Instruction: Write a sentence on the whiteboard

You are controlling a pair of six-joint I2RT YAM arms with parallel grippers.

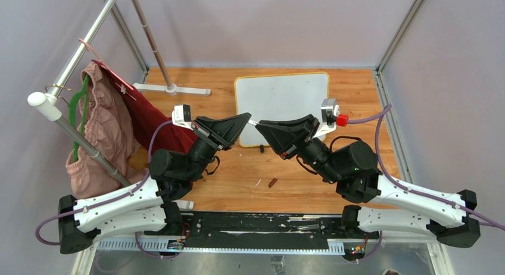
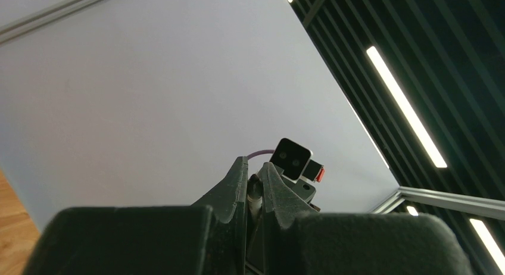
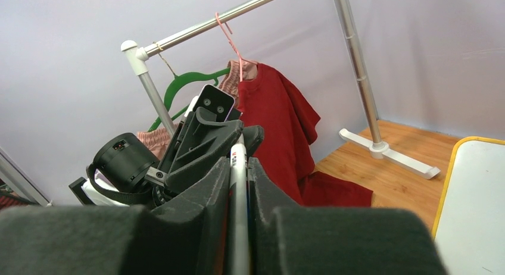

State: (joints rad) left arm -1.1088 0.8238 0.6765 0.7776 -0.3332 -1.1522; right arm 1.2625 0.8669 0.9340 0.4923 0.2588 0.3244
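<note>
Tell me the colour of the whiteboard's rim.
The whiteboard rim is yellow-orange, clearest in the right wrist view.

Lilac walls (image 1: 268, 25); wooden table (image 1: 232, 186); clothes rack (image 3: 356, 66); ceiling striplights (image 2: 405, 105).

My right gripper (image 3: 239, 168) is closed on a white marker (image 3: 238, 215). Both fingers (image 3: 202, 209) press the barrel, which runs straight up between them. The marker's far end meets the left gripper (image 3: 205, 138), whose wrist camera (image 3: 214, 103) faces me. Behind it, a metal clothes rail (image 3: 238, 11) carries a green hanger (image 3: 190, 77) and a red shirt (image 3: 280, 126). At right, the yellow-rimmed whiteboard (image 3: 476, 197) stands tilted on the wooden table (image 3: 369, 174).
</note>
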